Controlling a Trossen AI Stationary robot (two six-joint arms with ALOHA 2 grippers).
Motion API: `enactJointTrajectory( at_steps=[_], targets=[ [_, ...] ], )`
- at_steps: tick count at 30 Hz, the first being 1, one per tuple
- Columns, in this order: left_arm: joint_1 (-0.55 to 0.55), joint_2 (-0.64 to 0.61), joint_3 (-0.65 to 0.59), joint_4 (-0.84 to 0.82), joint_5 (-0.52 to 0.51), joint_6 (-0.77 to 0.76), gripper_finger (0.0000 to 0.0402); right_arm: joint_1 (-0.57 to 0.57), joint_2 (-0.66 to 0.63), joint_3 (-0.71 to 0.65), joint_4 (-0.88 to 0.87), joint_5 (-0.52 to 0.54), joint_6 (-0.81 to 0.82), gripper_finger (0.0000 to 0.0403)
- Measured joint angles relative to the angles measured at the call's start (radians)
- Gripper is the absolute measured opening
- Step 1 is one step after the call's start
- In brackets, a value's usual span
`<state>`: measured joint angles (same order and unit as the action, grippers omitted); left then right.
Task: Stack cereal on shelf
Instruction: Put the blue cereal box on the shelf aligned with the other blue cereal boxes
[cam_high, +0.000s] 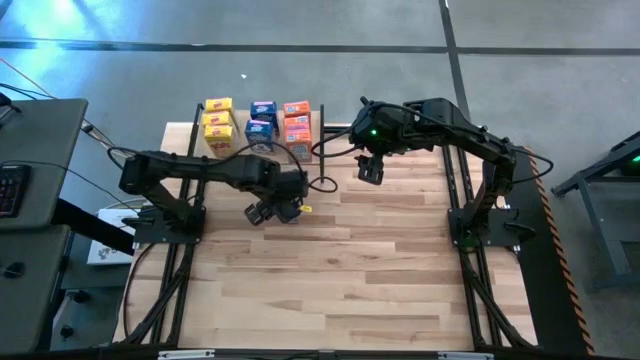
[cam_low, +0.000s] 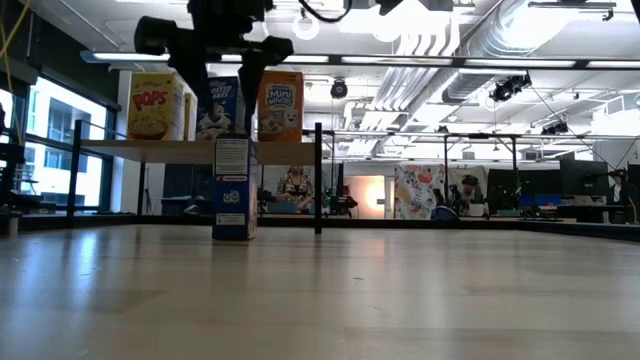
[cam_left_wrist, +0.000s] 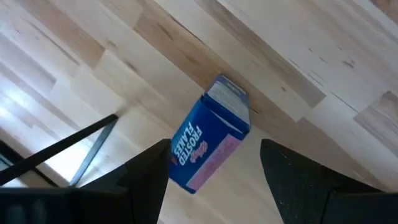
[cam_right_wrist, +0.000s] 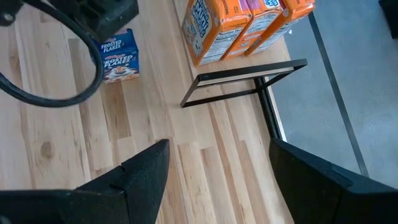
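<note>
Light-wood table (cam_high: 350, 270) carries the shelf (cam_high: 318, 128) at far left with cereal stacked; left gripper (cam_high: 272, 211) hangs half-open, unloaded, above one upright blue box (cam_low: 233, 188) for regrasp; right gripper (cam_high: 371, 172) waits wide, empty.

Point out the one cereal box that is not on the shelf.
The blue Frosted Flakes box stands upright on the table below the left gripper; the other boxes sit on the shelf.

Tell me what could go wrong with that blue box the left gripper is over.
The blue Frosted Flakes box stands upright on the table, with the left gripper open above it, not yet closed. An off-centre close could tip it. Lifting it toward the shelf, it might clip the black post.
</note>
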<state>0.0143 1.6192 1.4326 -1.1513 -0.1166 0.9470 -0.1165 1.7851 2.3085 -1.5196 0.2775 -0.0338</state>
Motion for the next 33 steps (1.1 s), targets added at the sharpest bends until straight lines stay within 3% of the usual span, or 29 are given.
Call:
enactJointTrajectory(
  at_steps=[29,33],
  targets=[
    [0.0,0.058,0.0,0.008,-0.055,0.033,0.0239,0.0,0.0,0.0,-0.003,-0.051,-0.018,0.0268],
    [0.0,0.08,0.0,-0.004,-0.101,0.049,0.0239,0.0,0.0,0.0,-0.003,-0.052,-0.018,0.0268]
  ],
)
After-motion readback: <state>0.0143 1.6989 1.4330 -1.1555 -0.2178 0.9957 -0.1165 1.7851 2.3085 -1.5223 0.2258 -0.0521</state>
